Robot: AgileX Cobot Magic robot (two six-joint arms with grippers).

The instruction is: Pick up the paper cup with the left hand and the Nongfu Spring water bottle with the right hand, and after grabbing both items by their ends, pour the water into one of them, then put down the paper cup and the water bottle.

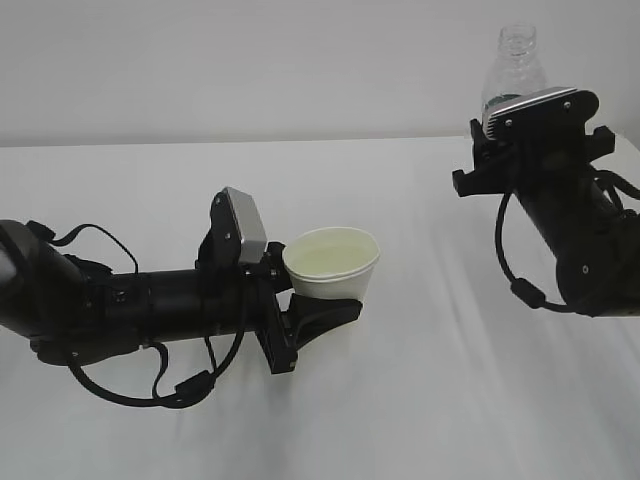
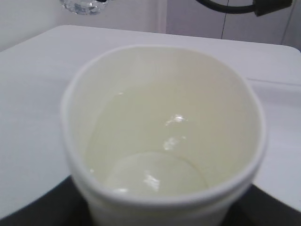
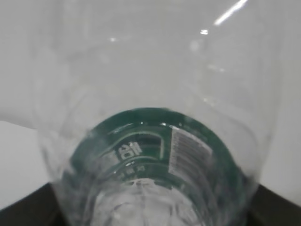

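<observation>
With water (image 2: 155, 155) already in the paper cup (image 1: 332, 264), both sets of fingers gripping cup and Nongfu Spring water bottle (image 1: 513, 70), pouring looks done; lowering both onto the table (image 1: 420, 400) comes next.

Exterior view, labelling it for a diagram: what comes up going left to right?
Left hand → paper cup → Nongfu Spring water bottle → right hand.
</observation>
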